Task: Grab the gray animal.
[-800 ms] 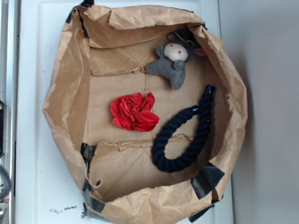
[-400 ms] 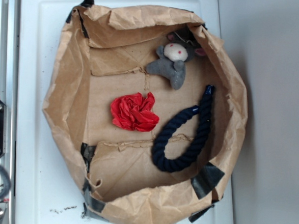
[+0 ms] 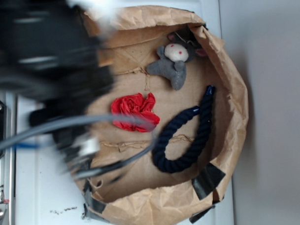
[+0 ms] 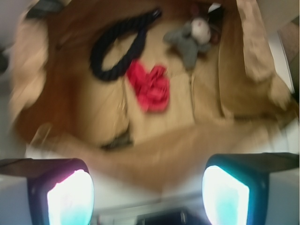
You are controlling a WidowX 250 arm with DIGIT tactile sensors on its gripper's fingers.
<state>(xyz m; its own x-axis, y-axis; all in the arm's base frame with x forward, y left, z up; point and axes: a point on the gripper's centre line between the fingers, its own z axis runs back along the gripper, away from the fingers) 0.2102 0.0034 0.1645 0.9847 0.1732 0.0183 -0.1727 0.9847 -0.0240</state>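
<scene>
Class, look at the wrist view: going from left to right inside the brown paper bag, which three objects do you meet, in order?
Dark navy rope loop → red crumpled paper ball → small gray plush animal with the cream face.

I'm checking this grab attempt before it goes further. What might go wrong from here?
1. The gray animal sits tight against the paper bag's wall, so open jaws may snag the paper.
2. The red ball lies between the arm and the animal; a low approach may knock it.
3. The rope lies close by and could catch.
</scene>
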